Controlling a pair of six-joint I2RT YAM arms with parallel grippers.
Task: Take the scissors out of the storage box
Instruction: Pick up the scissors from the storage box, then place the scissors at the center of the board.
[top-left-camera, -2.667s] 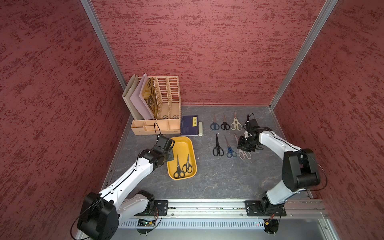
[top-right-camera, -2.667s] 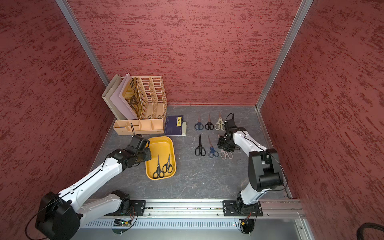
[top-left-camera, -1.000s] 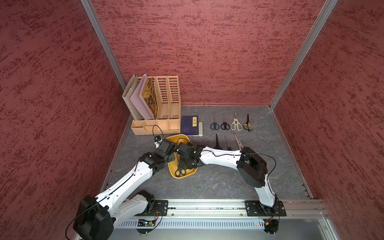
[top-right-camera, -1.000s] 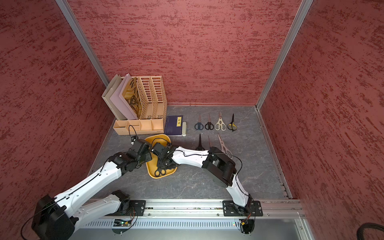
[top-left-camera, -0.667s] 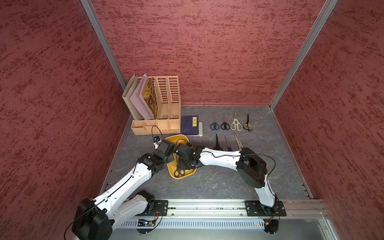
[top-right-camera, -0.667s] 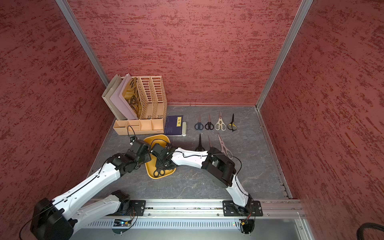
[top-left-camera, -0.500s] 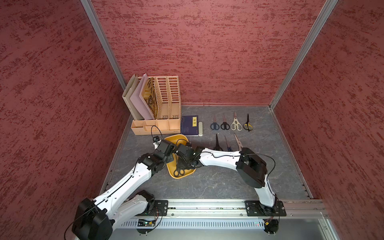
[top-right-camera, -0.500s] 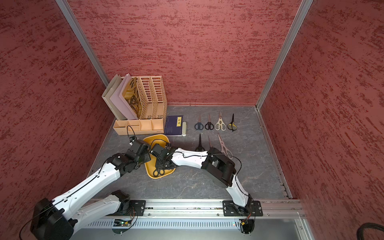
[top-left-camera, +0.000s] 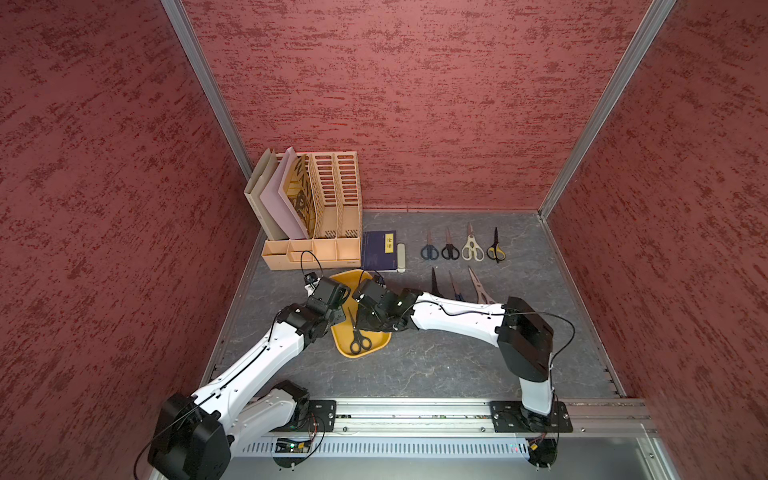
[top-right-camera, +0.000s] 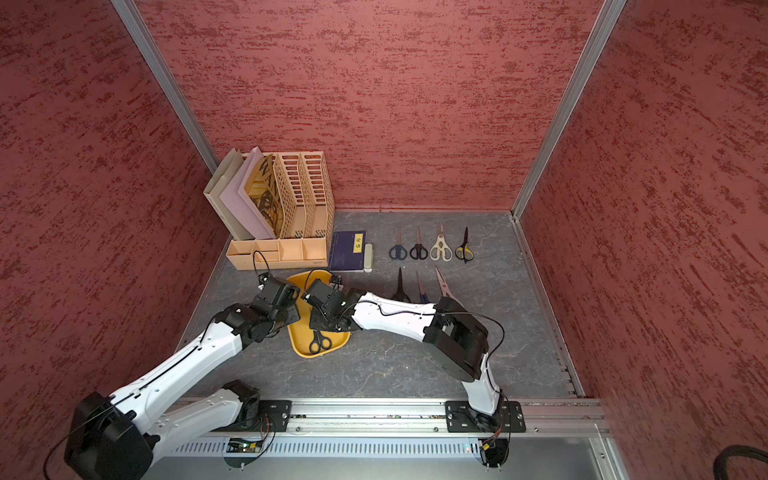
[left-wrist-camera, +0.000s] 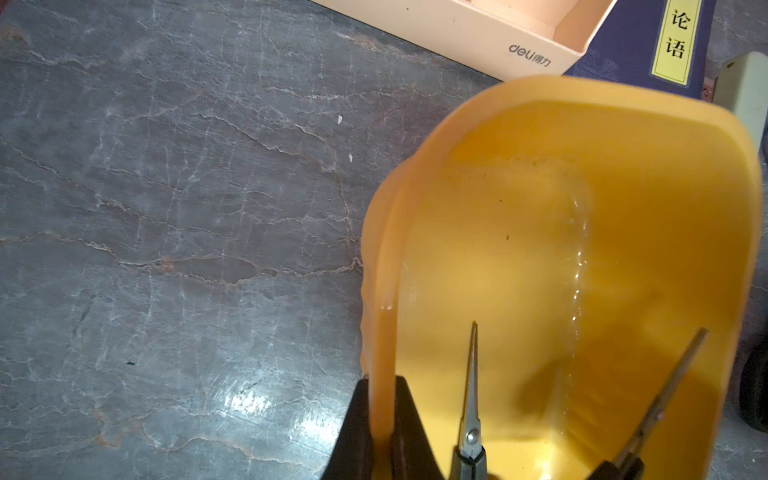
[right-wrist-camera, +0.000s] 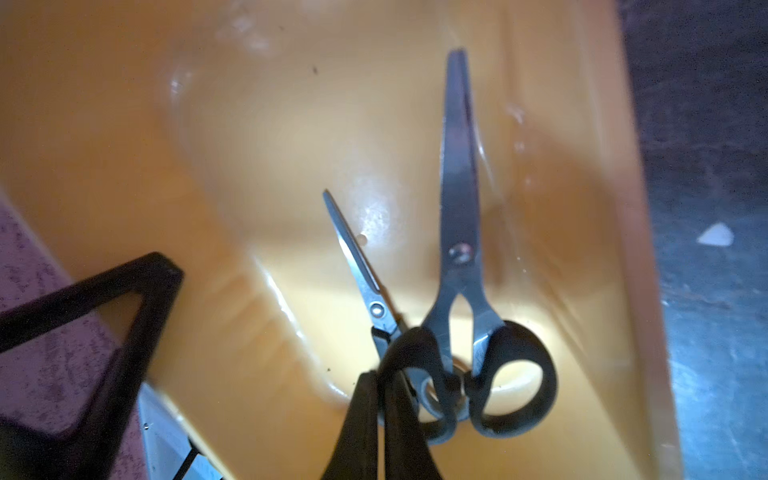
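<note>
Left hand (left-wrist-camera: 382, 380) clamps the storage box (left-wrist-camera: 623, 145) wall. Right hand (right-wrist-camera: 380, 376) is closed on a black handle loop of scissors (right-wrist-camera: 459, 249) inside the box — lift straight, slowly; a second pair (right-wrist-camera: 365, 274) overlaps and may snag.

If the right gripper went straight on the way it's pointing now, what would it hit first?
Probably the storage box floor. The right gripper points down into the box, jaws shut on the black handle of the scissors, and yellow floor lies just beyond; how near is unclear.
</note>
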